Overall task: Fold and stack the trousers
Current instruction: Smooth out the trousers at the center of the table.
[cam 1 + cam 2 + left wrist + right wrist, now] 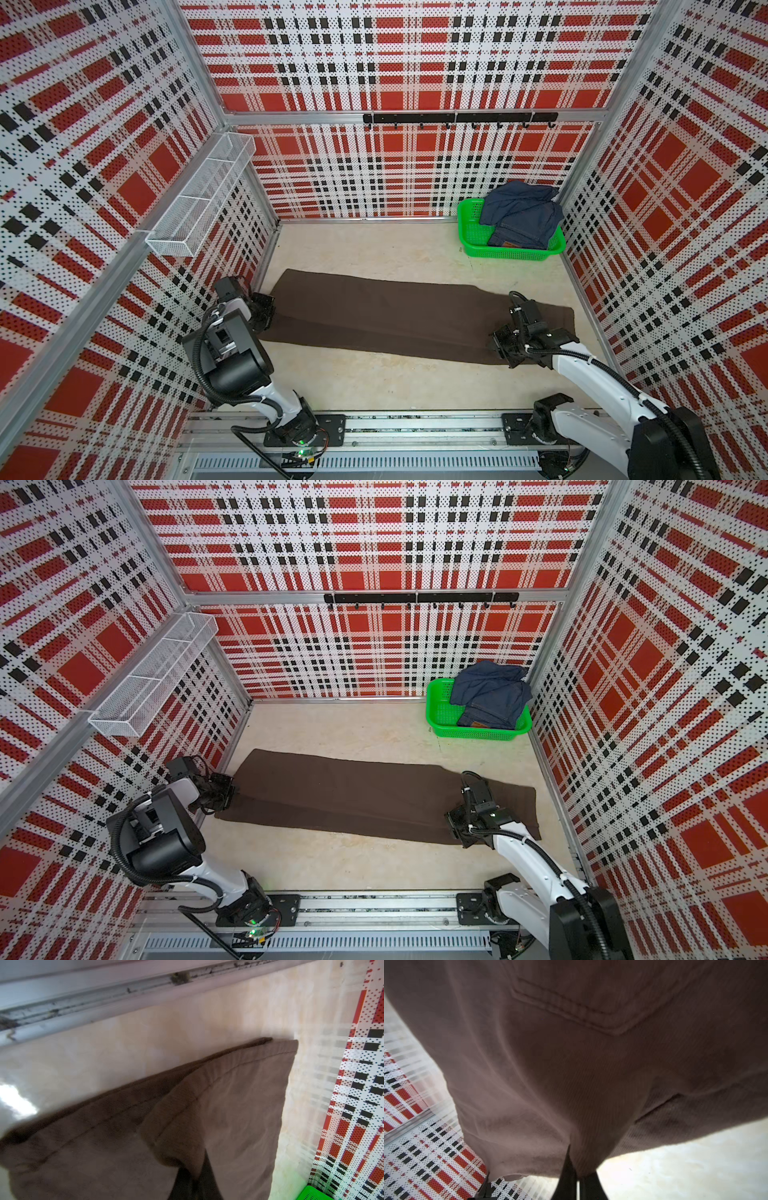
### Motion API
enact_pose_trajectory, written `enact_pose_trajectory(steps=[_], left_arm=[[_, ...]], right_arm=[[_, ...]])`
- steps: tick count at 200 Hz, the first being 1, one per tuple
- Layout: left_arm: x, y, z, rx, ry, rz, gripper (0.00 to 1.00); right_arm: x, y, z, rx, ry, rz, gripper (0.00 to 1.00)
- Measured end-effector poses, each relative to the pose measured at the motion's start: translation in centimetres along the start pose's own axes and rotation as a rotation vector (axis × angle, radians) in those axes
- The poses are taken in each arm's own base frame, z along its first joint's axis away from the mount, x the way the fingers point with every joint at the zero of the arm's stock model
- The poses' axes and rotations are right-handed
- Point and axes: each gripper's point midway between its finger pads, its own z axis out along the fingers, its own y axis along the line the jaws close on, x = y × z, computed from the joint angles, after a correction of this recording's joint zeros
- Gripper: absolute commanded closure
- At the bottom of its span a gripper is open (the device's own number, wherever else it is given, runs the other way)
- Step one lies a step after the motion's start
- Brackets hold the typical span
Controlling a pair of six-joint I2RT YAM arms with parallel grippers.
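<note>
- In both top views the trousers (pixel 395 320) lie stretched flat across the table (pixel 374 386), just in front of the two arms. They are well apart from the green basket (pixel 469 245) in the far right corner, which holds the blue jeans (pixel 523 212).
- They seem to be halved lengthwise already, one leg upon the other. I judge that the cross folds and the stacking are not yet done.
- The left gripper (pixel 262 309) is at the leg end and the right gripper (pixel 503 345) is at the near edge of the waist end. From above, the fingers are too small to judge.
- In the left wrist view two stitched hems of the trousers (pixel 228 1105) overlap, a little shifted. The dark fingers (pixel 199 1186) are pressed together on a pinch of the upper hem.
- In the right wrist view the trousers (pixel 571 1064) show matte brown cloth with fine ribs and a sewn pocket (pixel 581 1005). The edge looks a little raised from the table, and the fingers (pixel 566 1174) are pressed together, pinching it.
</note>
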Motion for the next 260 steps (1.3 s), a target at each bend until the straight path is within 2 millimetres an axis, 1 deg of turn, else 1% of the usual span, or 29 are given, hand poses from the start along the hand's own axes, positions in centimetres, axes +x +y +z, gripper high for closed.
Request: enact_pose_trajectory(steps=[24,47,60,72,83,92,117,121,123,131,139,157,168,175,187,194,206,214,216,218,219,220,222,239,260], left_arm=[[-0.7,-1.3,-0.5,0.026,-0.014,0.009,1.00],[-1.6,-2.9,-1.4,0.064,-0.036,0.026,1.00],[-1.7,-3.3,-2.1,0.074,-0.050,0.035,1.00],[-1.7,-3.4,-2.6,0.081,-0.062,0.041,1.00],[-1.6,-3.1,-2.8,0.078,-0.067,0.042,1.00],[-1.4,-2.5,-2.7,0.065,-0.067,0.041,1.00],[-0.5,0.2,-1.9,0.005,-0.047,0.016,1.00],[-0.4,0.6,-1.8,-0.004,-0.045,0.012,0.96],[-0.3,0.8,-1.8,-0.008,-0.044,0.010,0.93],[-0.3,1.1,-1.8,-0.017,-0.043,0.006,0.79],[-0.3,1.2,-1.8,-0.022,-0.046,0.005,0.69],[-0.8,1.1,-2.0,-0.029,-0.060,0.009,0.54],[-1.2,0.7,-2.3,-0.025,-0.070,0.012,0.50],[-1.5,0.4,-2.5,-0.021,-0.076,0.012,0.49],[-2.0,-0.4,-3.0,-0.006,-0.092,0.018,0.46],[-2.2,-1.0,-3.3,0.003,-0.099,0.026,0.37],[-2.6,-2.1,-4.0,0.018,-0.114,0.038,0.35],[-2.8,-2.9,-4.5,0.030,-0.125,0.052,0.34],[-2.8,-3.1,-4.6,0.032,-0.128,0.057,0.34],[-2.8,-3.4,-4.7,0.035,-0.131,0.060,0.34],[-2.8,-3.4,-4.7,0.037,-0.132,0.062,0.34],[-2.8,-3.6,-4.8,0.039,-0.132,0.065,0.34],[-2.8,-3.8,-4.8,0.042,-0.134,0.068,0.34],[-2.5,-5.3,-5.2,0.060,-0.141,0.104,0.34],[-1.6,-5.8,-4.9,0.057,-0.125,0.122,0.34]], right_arm=[[0.2,0.3,0.2,-0.005,0.005,-0.008,1.00],[0.4,1.5,-0.2,-0.027,0.005,-0.026,1.00],[0.5,2.0,-0.4,-0.038,0.002,-0.034,1.00],[0.5,1.9,-0.3,-0.039,0.001,-0.035,1.00],[0.5,1.6,-0.1,-0.033,0.002,-0.031,1.00],[0.5,1.2,0.2,-0.022,0.005,-0.031,1.00],[0.7,-0.1,1.1,0.018,0.015,-0.028,1.00],[0.7,-0.2,1.1,0.022,0.015,-0.028,1.00],[0.7,-0.3,1.2,0.024,0.016,-0.027,0.99],[0.7,-0.6,1.3,0.033,0.017,-0.026,0.86],[0.8,-0.7,1.4,0.038,0.019,-0.027,0.75],[0.8,-0.7,1.2,0.048,0.016,-0.048,0.57],[0.7,-0.3,0.8,0.054,0.010,-0.068,0.50],[0.6,0.2,0.4,0.049,0.002,-0.085,0.46],[0.5,1.7,-0.6,0.029,-0.010,-0.126,0.43],[0.4,2.6,-1.2,0.016,-0.017,-0.143,0.39],[0.3,4.3,-2.4,-0.012,-0.035,-0.182,0.32],[0.2,5.2,-3.1,-0.027,-0.046,-0.203,0.24],[0.1,5.4,-3.3,-0.031,-0.052,-0.204,0.20],[0.1,5.6,-3.5,-0.033,-0.052,-0.211,0.16],[0.1,5.7,-3.5,-0.034,-0.054,-0.214,0.08],[0.1,5.8,-3.6,-0.035,-0.057,-0.218,0.04],[0.0,5.9,-3.7,-0.037,-0.060,-0.217,0.01],[-0.2,6.8,-4.7,-0.044,-0.082,-0.257,0.00],[-0.3,7.4,-4.9,-0.035,-0.085,-0.290,0.00]])
